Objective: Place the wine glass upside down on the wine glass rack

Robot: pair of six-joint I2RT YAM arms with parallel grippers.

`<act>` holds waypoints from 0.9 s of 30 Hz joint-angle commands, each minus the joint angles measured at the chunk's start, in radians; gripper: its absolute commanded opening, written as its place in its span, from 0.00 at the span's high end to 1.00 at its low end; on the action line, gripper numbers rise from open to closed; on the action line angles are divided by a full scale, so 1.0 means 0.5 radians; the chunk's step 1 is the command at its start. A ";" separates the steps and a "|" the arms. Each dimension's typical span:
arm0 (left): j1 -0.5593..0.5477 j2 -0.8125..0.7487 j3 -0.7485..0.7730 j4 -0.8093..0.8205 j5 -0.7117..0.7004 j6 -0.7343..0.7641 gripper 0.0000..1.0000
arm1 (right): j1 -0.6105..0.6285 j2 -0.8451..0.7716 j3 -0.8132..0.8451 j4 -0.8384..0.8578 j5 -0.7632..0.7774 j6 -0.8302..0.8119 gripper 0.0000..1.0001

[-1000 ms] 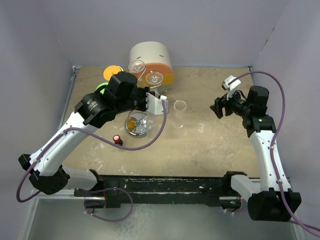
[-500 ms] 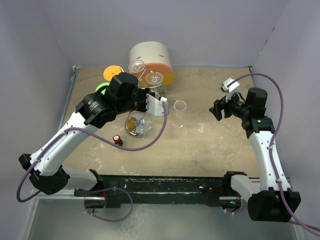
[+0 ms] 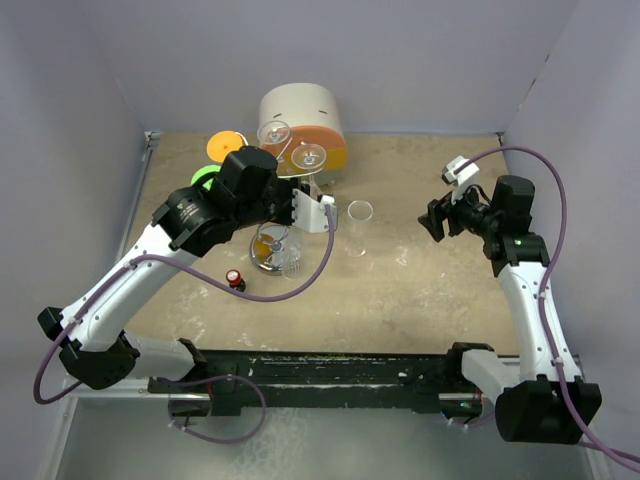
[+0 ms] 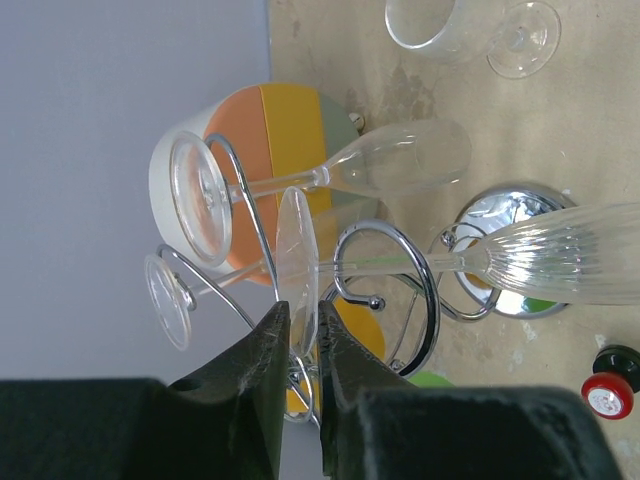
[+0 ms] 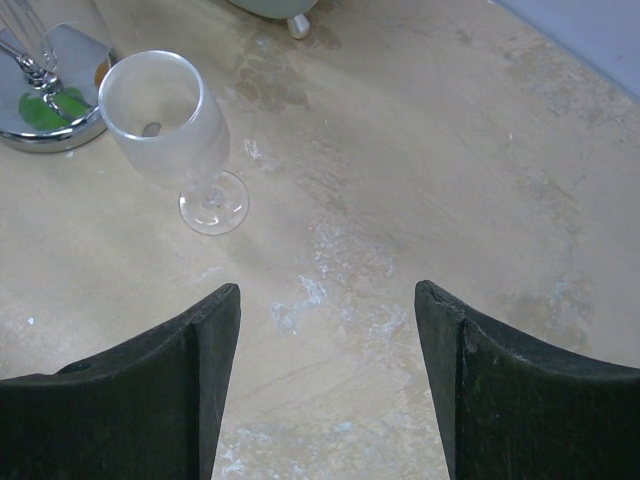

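The wine glass rack [image 4: 388, 290] is a silver wire stand with scroll arms on a round shiny base [image 3: 265, 258]. My left gripper [image 4: 303, 320] is shut on the round foot [image 4: 297, 262] of a ribbed wine glass. Its stem lies across a curled scroll arm and its bowl [image 4: 575, 255] hangs over the base. In the top view this gripper [image 3: 300, 207] is beside the rack. Two other glasses [image 4: 400, 160] hang upside down on the rack. My right gripper [image 5: 327, 300] is open and empty above the bare table, at the right in the top view [image 3: 436, 218].
Another wine glass [image 3: 360, 226] stands upright mid-table, also in the right wrist view [image 5: 160, 110]. A white-and-orange drum [image 3: 300, 118] stands behind the rack. An orange disc [image 3: 225, 145], a green object [image 3: 203, 176] and a small red-capped bottle [image 3: 234, 278] lie at the left.
My left gripper has shifted slightly with the ribbed glass, whose bowl now hangs a little lower over the rack base. My right arm moved slightly early on, then stayed still.
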 commanded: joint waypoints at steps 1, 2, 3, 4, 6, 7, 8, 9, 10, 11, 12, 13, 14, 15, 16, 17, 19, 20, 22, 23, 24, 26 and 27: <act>-0.011 -0.061 -0.008 0.016 -0.038 0.030 0.79 | -0.009 -0.030 -0.001 0.059 -0.043 -0.024 0.26; -0.012 -0.064 -0.010 0.016 -0.039 0.031 0.79 | -0.009 -0.033 0.001 0.060 -0.039 -0.025 0.26; -0.012 -0.065 -0.011 0.017 -0.041 0.030 0.78 | -0.009 -0.033 -0.001 0.063 -0.035 -0.024 0.26; -0.012 -0.066 -0.012 0.017 -0.043 0.030 0.78 | -0.009 -0.036 -0.002 0.064 -0.035 -0.024 0.26; -0.012 -0.071 -0.014 0.020 -0.052 0.032 0.77 | -0.011 -0.036 -0.006 0.068 -0.035 -0.024 0.26; -0.010 -0.073 -0.017 0.019 -0.056 0.034 0.77 | -0.013 -0.036 -0.007 0.067 -0.035 -0.024 0.26; -0.011 -0.076 -0.017 0.019 -0.061 0.035 0.76 | -0.012 -0.036 -0.007 0.067 -0.036 -0.024 0.26; -0.012 -0.077 -0.021 0.019 -0.066 0.036 0.76 | -0.012 -0.036 -0.005 0.067 -0.039 -0.025 0.26; -0.011 -0.079 -0.023 0.019 -0.073 0.041 0.75 | -0.013 -0.036 -0.007 0.067 -0.039 -0.024 0.26; -0.012 -0.083 -0.026 0.022 -0.082 0.043 0.75 | -0.015 -0.036 -0.006 0.067 -0.040 -0.023 0.26; -0.011 -0.086 -0.029 0.027 -0.091 0.045 0.75 | -0.015 -0.035 -0.009 0.067 -0.040 -0.026 0.26; -0.011 -0.089 -0.033 0.029 -0.100 0.048 0.74 | -0.015 -0.034 -0.009 0.067 -0.038 -0.024 0.26; -0.012 -0.088 -0.033 0.032 -0.107 0.051 0.74 | -0.015 -0.033 -0.009 0.066 -0.040 -0.024 0.26; -0.010 -0.092 -0.035 0.031 -0.109 0.051 0.74 | -0.015 -0.033 -0.009 0.067 -0.038 -0.024 0.26; -0.011 -0.095 -0.036 0.035 -0.109 0.053 0.73 | -0.017 -0.034 -0.008 0.067 -0.036 -0.024 0.26; -0.012 -0.096 -0.039 0.032 -0.109 0.051 0.73 | -0.018 -0.031 -0.009 0.068 -0.036 -0.024 0.26; -0.012 -0.100 -0.042 0.037 -0.115 0.055 0.72 | -0.018 -0.030 -0.009 0.067 -0.037 -0.024 0.26; -0.012 -0.101 -0.044 0.036 -0.121 0.054 0.72 | -0.018 -0.030 -0.010 0.067 -0.036 -0.025 0.26; -0.010 -0.107 -0.045 0.038 -0.127 0.057 0.71 | -0.021 -0.030 -0.012 0.067 -0.034 -0.024 0.26; -0.012 -0.110 -0.048 0.037 -0.129 0.057 0.71 | -0.021 -0.030 -0.012 0.070 -0.034 -0.024 0.26; -0.011 -0.113 -0.049 0.038 -0.133 0.057 0.71 | -0.022 -0.030 -0.014 0.070 -0.036 -0.025 0.26; -0.011 -0.123 -0.058 0.041 -0.146 0.063 0.70 | -0.021 -0.027 -0.011 0.071 -0.035 -0.029 0.26; -0.009 -0.124 -0.059 0.040 -0.153 0.063 0.70 | -0.021 -0.026 -0.011 0.070 -0.036 -0.028 0.26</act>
